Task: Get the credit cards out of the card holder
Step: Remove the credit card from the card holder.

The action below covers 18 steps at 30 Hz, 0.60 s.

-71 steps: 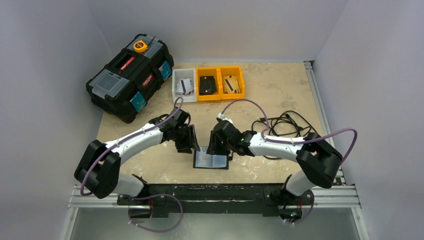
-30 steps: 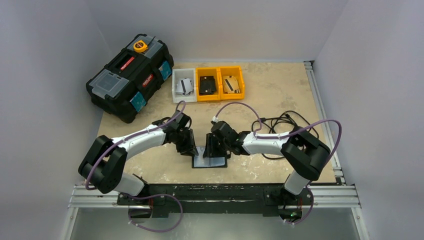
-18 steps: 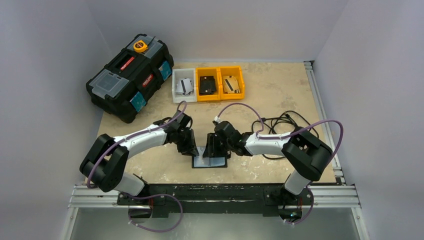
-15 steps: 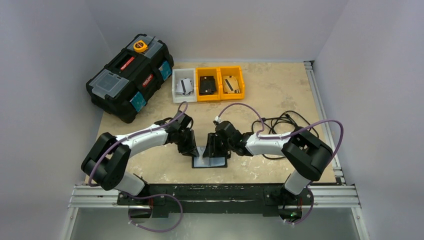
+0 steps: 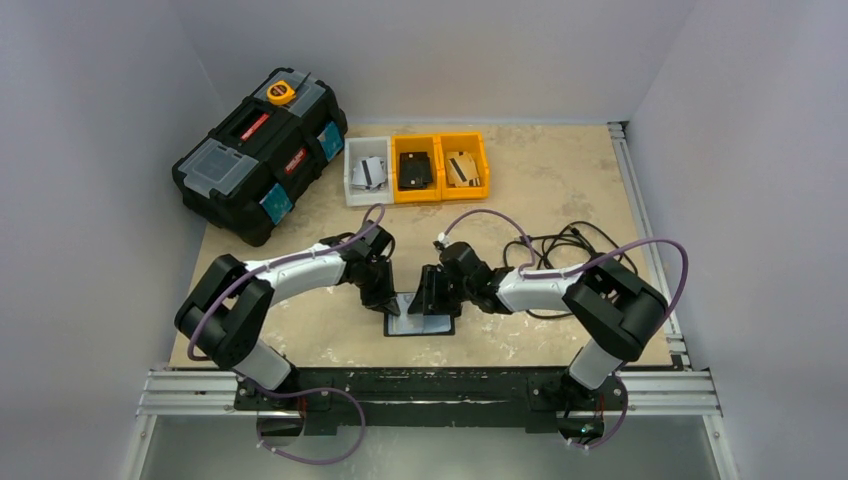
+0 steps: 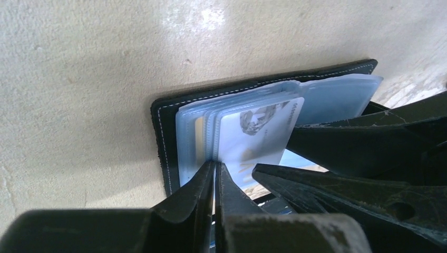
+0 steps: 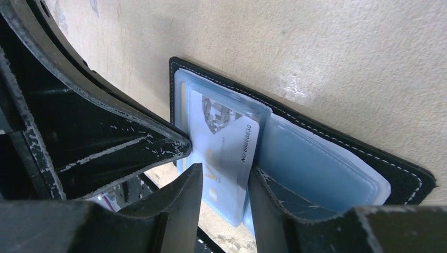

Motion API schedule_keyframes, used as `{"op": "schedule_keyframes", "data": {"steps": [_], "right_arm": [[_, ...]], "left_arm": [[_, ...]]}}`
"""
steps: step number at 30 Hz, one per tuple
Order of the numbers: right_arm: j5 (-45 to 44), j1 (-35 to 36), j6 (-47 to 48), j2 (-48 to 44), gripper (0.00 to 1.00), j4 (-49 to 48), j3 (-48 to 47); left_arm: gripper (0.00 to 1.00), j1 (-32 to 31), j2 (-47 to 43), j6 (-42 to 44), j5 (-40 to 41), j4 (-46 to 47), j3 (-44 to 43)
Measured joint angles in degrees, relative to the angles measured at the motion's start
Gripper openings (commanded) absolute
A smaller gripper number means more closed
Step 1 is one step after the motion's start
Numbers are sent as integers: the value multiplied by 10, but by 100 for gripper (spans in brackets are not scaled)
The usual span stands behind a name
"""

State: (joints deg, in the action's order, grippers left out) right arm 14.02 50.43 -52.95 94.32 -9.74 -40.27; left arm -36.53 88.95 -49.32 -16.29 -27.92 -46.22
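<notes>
Two tools meet over the open card holder (image 5: 420,326), which lies flat near the front middle of the worktop (image 5: 560,190). Left tool (image 6: 214,164): fingers drawn almost together, only a sliver between them, tips at the near edge of the stack of clear sleeves on one half of the card holder. Whether a sleeve leaf is caught in that sliver cannot be told. Right tool (image 7: 225,169): fingers parted, straddling the near end of the topmost of the credit cards (image 7: 221,139), a pale one with a printed emblem and a line of digits along one edge. Contact between pads and card is not discernible. The two tools are just beside each other, left tool at the card's outer side, right tool nearer the fold. The card holder's black stitched border shows around the bluish sleeves, and the other half carries a single sleeve with one finger of the right tool over it. Left arm (image 5: 300,272): elbow out to the left, forearm low and angled inward, wrist pitched down onto the card holder. Right arm (image 5: 540,290): mirrored, elbow out to the right, forearm low, wrist tipped down. A tangle of black cable (image 5: 560,245) lies behind the right arm. One white bin (image 5: 367,172) and two orange bins (image 5: 440,168) stand in a row at the far side, and a black toolbox (image 5: 250,160) is at the far left.
</notes>
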Motion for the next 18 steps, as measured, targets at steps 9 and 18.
{"op": "schedule_keyframes", "data": {"steps": [9, 18], "right_arm": [[39, -24, -21, -3, 34, -89, 54], [83, -50, -52, -3, 34, -190, 110]], "left_arm": [[0, -3, 12, -34, 5, -9, -5], [0, -5, 17, -55, 0, 2, -5]]}}
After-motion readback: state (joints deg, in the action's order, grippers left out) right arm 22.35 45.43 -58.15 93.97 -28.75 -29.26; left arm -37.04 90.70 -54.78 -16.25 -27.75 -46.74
